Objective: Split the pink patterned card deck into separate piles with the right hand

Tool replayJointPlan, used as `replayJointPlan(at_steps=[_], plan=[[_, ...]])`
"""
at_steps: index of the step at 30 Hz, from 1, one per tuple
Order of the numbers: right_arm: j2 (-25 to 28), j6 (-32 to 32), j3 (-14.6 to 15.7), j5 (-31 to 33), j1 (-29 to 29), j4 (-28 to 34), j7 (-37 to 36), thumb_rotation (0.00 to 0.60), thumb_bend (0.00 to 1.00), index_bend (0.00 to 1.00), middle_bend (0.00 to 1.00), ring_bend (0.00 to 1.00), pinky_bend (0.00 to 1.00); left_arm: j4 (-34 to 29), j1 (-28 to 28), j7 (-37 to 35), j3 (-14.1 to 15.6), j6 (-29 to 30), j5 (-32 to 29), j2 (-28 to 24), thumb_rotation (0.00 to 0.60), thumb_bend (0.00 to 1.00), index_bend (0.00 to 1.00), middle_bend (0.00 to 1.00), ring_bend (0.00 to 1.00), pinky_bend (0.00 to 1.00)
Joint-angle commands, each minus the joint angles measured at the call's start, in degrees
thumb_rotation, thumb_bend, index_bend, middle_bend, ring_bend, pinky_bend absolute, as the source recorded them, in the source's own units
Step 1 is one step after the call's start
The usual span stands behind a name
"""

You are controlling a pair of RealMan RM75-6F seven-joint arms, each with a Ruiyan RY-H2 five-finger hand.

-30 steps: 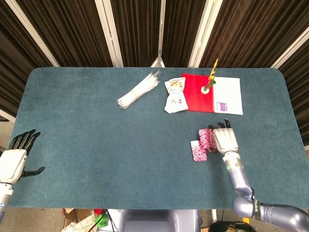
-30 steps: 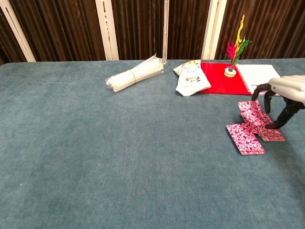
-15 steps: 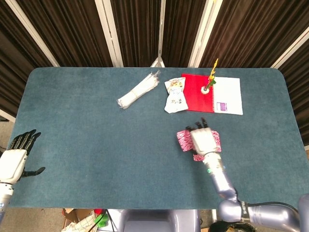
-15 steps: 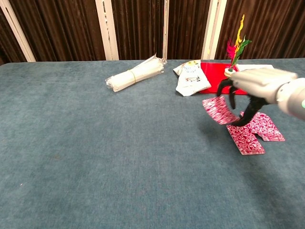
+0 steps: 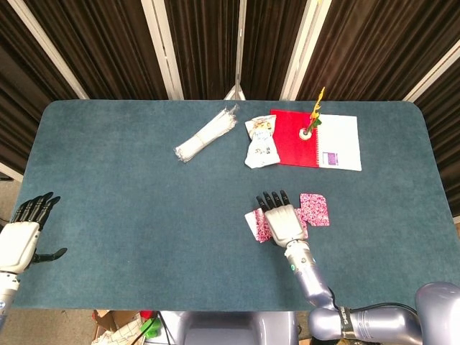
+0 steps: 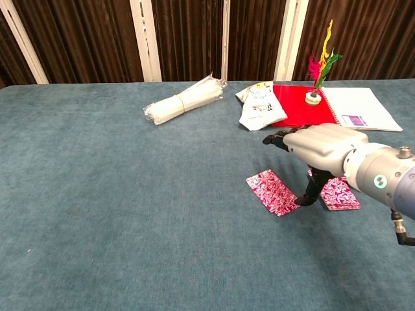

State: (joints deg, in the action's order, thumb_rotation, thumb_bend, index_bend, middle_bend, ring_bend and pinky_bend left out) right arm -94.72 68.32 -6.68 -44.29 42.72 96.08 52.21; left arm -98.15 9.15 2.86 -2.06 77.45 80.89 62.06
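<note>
The pink patterned cards lie in separate piles on the blue table. One pile [image 6: 275, 192] [image 5: 257, 224] lies flat just left of my right hand [image 6: 322, 146] [image 5: 284, 222]. The hand hovers over it with fingers stretched out level, and only the thumb tip touches the pile's right edge. Another pink pile [image 6: 341, 194] [image 5: 315, 208] sits to the right, partly hidden behind the hand. My left hand [image 5: 21, 236] hangs off the table's left edge, fingers apart, holding nothing.
At the back of the table lie a clear wrapped bundle [image 5: 206, 134], a white snack bag [image 5: 261, 141], and a red and white notebook [image 5: 320, 141] with a small feathered ornament [image 5: 310, 123] on it.
My right hand carried a pink pile leftward and down from the other cards. That pile now lies flat on the table, and the fingers have straightened out above it.
</note>
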Motion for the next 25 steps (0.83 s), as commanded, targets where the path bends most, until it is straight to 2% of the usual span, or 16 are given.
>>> replayJointPlan(at_steps=[1, 8, 14, 20, 25], plan=[[0.1, 1.0, 0.4, 0.2, -0.2, 1.0, 0.7, 0.600, 0.24, 0.00, 0.00, 0.00, 0.00, 0.1, 0.0, 0.1, -0.1, 0.1, 0.0, 0.1, 0.600, 0.01, 0.00, 0.00, 0.00, 0.00], [3.2, 5.1, 2.3, -2.0, -2.0, 5.7, 1.8, 0.600, 0.24, 0.00, 0.00, 0.00, 0.00, 0.2, -0.2, 0.2, -0.2, 0.8, 0.0, 0.3, 0.600, 0.01, 0.00, 0.00, 0.00, 0.00], [12.1, 11.1, 6.4, -8.9, -6.9, 12.0, -1.6, 0.600, 0.24, 0.00, 0.00, 0.00, 0.00, 0.9, -0.6, 0.7, -0.2, 1.9, 0.9, 0.8, 0.600, 0.01, 0.00, 0.00, 0.00, 0.00], [23.1, 18.8, 13.2, -20.4, -15.4, 13.5, -12.0, 0.600, 0.24, 0.00, 0.00, 0.00, 0.00, 1.6, -0.8, 1.7, -0.1, 2.7, 1.4, 1.5, 0.600, 0.01, 0.00, 0.00, 0.00, 0.00], [28.0, 25.2, 16.4, -27.6, -22.2, 8.2, -22.9, 0.600, 0.24, 0.00, 0.00, 0.00, 0.00, 1.6, -1.1, 3.1, 0.3, 3.4, 2.3, 1.9, 0.600, 0.01, 0.00, 0.00, 0.00, 0.00]])
